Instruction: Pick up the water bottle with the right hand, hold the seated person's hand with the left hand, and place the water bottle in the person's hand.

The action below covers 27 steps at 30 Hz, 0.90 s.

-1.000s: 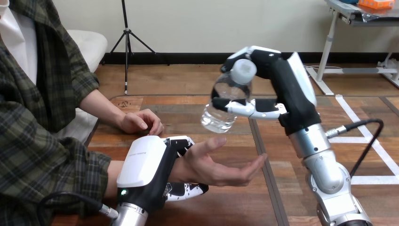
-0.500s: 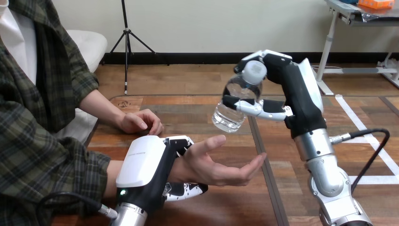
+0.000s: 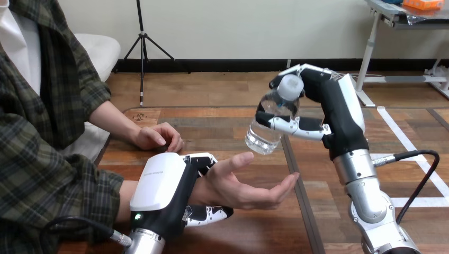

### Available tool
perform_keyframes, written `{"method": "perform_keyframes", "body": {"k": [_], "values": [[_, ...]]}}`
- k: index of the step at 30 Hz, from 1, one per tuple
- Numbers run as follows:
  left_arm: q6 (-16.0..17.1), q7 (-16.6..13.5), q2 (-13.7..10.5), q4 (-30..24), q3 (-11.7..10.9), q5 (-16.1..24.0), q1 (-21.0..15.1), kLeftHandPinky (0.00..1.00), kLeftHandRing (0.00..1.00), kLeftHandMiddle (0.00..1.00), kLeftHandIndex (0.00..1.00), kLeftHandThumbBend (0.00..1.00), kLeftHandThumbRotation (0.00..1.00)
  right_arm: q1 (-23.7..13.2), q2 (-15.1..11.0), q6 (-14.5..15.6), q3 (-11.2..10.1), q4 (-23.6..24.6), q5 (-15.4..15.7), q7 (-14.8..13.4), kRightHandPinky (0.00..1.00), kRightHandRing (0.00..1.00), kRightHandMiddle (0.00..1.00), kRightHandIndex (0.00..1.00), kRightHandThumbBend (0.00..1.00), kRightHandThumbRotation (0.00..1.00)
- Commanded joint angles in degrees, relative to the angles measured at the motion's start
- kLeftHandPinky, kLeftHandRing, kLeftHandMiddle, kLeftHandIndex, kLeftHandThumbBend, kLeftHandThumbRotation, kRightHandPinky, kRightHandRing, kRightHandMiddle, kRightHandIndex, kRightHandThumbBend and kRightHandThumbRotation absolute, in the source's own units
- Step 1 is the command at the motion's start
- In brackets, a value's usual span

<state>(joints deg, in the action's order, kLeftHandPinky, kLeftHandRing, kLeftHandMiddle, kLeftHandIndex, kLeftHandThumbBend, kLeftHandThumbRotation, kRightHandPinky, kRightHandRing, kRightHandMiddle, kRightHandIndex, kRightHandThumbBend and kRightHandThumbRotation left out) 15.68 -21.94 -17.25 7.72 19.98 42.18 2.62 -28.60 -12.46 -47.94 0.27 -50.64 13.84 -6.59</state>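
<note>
Aloft, the right robot hand curls around the tilted water bottle, above the person's hand.

Clear water bottle, white cap; brown wooden table.

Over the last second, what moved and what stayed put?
The right hand, still shut on the water bottle, drifted rightward and slightly down above the person's open hand. The left hand kept its curl round the person's wrist; the palm did not move.
</note>
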Motion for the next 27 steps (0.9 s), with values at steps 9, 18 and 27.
{"method": "perform_keyframes", "body": {"k": [9,18,27], "values": [[2.4,-0.3,0.8,-1.4,1.0,0.6,-1.0,0.39,0.41,0.45,0.46,0.82,0.00,-7.7,-0.2,0.0,0.4,-2.3,2.0,-3.0,0.42,0.45,0.49,0.50,0.73,0.00],[2.5,-0.3,0.9,-1.3,0.9,0.5,-1.0,0.39,0.41,0.44,0.46,0.81,0.00,-7.7,-0.2,1.1,1.6,-4.0,4.3,-4.5,0.42,0.45,0.49,0.50,0.74,0.00],[2.1,0.5,1.0,-1.6,0.8,0.2,-0.9,0.39,0.41,0.45,0.46,0.80,0.00,-7.9,-0.2,2.1,2.8,-6.1,5.7,-5.4,0.45,0.45,0.49,0.50,0.74,0.00]]}}
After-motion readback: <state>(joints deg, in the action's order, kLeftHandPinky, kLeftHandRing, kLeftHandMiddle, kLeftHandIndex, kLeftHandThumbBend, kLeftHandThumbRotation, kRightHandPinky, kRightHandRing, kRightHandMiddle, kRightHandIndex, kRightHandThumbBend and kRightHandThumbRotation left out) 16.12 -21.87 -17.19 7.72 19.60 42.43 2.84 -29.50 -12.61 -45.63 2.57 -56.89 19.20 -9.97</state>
